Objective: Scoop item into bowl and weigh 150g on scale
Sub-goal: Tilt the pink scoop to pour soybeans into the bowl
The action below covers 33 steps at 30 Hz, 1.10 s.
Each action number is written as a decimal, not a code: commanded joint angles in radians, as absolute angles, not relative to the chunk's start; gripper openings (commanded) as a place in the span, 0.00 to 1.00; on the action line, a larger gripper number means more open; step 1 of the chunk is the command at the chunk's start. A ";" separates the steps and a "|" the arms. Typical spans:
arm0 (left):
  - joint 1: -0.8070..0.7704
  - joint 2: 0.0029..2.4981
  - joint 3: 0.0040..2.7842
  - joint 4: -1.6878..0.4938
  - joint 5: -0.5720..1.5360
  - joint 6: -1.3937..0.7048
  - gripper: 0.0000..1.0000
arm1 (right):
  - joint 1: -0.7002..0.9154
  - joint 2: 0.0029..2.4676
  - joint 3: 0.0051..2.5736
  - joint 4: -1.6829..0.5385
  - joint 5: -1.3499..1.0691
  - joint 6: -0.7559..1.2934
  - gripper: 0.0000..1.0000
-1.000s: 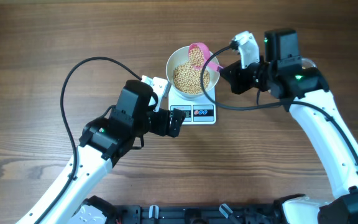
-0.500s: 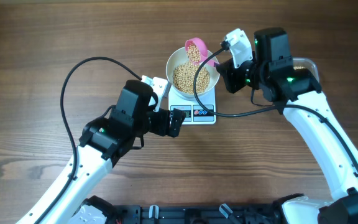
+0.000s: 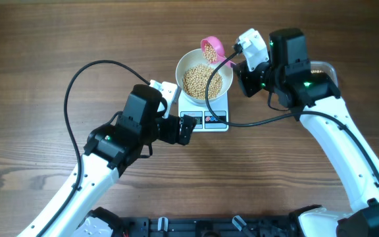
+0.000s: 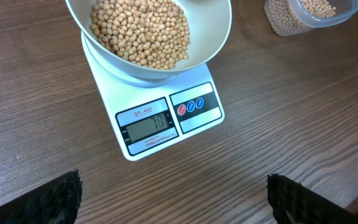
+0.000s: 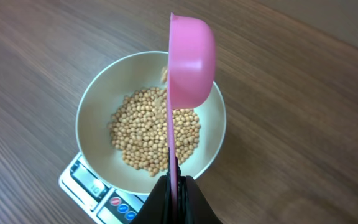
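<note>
**Right claw.** My right claw (image 5: pixel 178 186) is pressed together on the thin handle of the pink scoop (image 5: pixel 188 62). The scoop is turned on edge above the far rim of the bowl (image 5: pixel 98 118), with its mouth toward the bowl. A few beans (image 5: pixel 148 137) show at its lip.

**Left claw.** My left claw (image 3: pixel 187 128) is spread wide and holds nothing. It hangs just in front of the scale (image 4: pixel 166 118).

**Location of material.** Most beans lie heaped in the bowl. The bowl sits centred on the scale. More beans remain in the clear tub (image 4: pixel 309 15), to the right of the scale on the table (image 4: pixel 278 124). The display is lit, but I cannot read its digits with certainty.

**Handling, as I judge it.**
- Beans: hard, smooth and round. Each is light. Loose, they probably roll and bounce, so I move them only in the scoop and tip slowly.
- Scoop: light, stiff plastic. The flat handle is the only sound place to pinch. A grip near its end gives reach but lets the cup twist.
- Bowl: rigid and likely slippery. Take it by the rim if needed. Touching it would likely upset the reading.
</note>
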<state>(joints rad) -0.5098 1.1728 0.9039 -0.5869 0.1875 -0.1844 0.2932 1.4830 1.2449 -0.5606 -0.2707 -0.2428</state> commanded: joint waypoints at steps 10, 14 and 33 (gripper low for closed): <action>-0.514 1.174 0.903 -0.587 0.182 -0.165 1.00 | 0.412 1.468 1.240 -0.558 -0.030 -0.419 0.04; -0.514 1.174 0.903 -0.587 0.182 -0.165 1.00 | 0.445 1.467 1.240 -0.559 0.020 -0.453 0.04; -0.514 1.174 0.903 -0.587 0.182 -0.165 1.00 | 0.493 1.466 1.240 -0.575 -0.004 -0.131 0.04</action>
